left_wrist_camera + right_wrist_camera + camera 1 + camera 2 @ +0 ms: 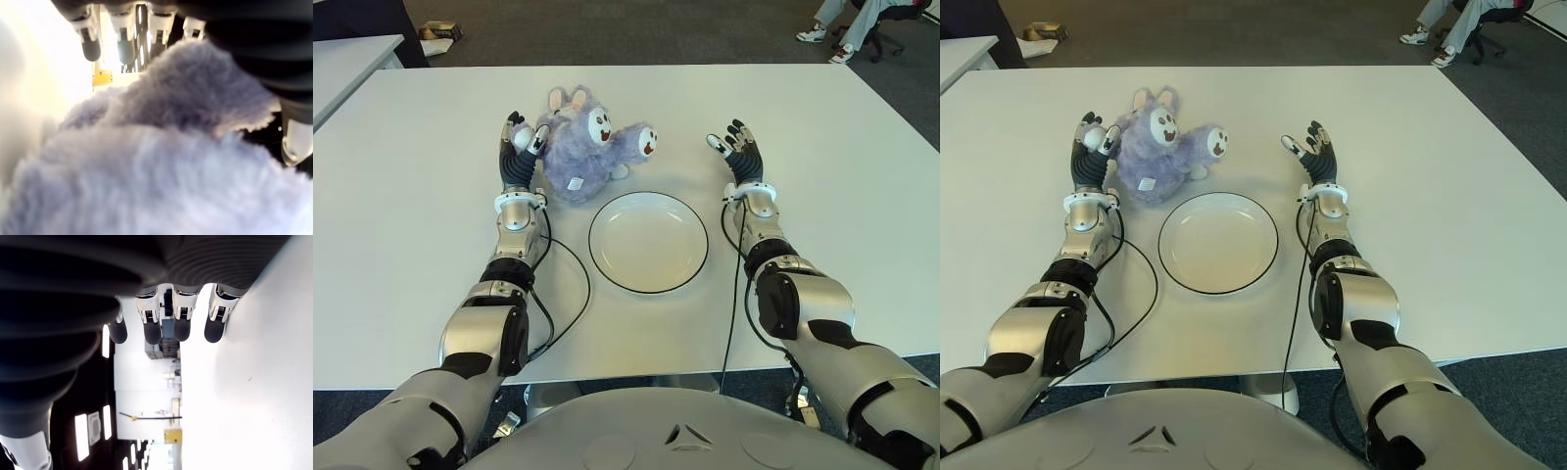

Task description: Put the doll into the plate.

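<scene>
The robot's torso is filling the near edge of both eye views. The plate (648, 242), white with a dark rim, is lying just beyond, between the two forearms, and is holding nothing. The left robot hand (517, 147) is positioned against the left side of the doll (582, 145); in the left wrist view its fingers (90, 41) are extending straight over the purple fur (186, 98), not closed on it, though whether the palm is touching is hard to make out. The right robot hand (736, 149) is sitting right of the plate with fingers (152, 323) spread, grasping nothing. The doll is lying on the tabletop just behind the plate. Farther off, a seated person's upper body is cut off by the frame edge.
</scene>
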Tool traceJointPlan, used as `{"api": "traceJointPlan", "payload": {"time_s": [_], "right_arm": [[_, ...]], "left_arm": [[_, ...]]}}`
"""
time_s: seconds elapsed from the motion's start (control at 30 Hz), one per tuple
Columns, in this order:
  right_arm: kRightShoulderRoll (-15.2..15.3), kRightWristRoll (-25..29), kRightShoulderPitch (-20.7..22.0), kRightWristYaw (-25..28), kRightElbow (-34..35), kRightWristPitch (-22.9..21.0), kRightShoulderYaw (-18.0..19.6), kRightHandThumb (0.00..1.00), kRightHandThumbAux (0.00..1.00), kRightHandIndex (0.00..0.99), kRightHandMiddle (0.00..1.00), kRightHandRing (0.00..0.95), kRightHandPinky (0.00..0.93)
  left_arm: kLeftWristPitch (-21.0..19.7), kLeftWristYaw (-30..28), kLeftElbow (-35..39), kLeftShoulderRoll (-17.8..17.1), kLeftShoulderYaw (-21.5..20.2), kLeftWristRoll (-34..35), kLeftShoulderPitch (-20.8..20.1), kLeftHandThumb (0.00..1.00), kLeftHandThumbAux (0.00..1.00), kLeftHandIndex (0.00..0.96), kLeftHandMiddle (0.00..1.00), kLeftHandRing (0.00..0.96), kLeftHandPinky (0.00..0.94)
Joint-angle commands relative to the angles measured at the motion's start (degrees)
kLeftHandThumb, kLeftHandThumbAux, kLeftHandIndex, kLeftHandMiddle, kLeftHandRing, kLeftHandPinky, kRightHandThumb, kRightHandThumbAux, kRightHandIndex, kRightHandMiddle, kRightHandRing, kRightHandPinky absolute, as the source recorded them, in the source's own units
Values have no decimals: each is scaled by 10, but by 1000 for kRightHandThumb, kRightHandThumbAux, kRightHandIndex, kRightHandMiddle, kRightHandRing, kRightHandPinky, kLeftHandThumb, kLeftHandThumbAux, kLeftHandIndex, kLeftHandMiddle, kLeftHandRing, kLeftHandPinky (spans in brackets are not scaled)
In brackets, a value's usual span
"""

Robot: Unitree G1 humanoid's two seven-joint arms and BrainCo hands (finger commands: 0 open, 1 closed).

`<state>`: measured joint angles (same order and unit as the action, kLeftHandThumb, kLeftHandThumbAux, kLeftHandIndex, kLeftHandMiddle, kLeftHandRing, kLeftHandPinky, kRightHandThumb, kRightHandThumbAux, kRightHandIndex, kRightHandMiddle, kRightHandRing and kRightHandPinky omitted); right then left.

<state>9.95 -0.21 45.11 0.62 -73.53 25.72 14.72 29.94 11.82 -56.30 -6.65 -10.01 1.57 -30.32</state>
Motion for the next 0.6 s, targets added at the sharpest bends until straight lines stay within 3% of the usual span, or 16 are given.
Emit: {"api": "traceJointPlan", "payload": {"time_s": [0.03,0.6], "right_arm": [[-14,3,-50,1,-28,-26,2,55,670,23,30,28,40],[-12,4,-49,2,-28,-27,4,57,677,23,33,30,45]], "left_arm": [[-3,4,-38,25,11,-12,71,0,481,0,95,74,32],[-7,5,-35,28,12,-12,71,0,487,0,91,80,49]]}}
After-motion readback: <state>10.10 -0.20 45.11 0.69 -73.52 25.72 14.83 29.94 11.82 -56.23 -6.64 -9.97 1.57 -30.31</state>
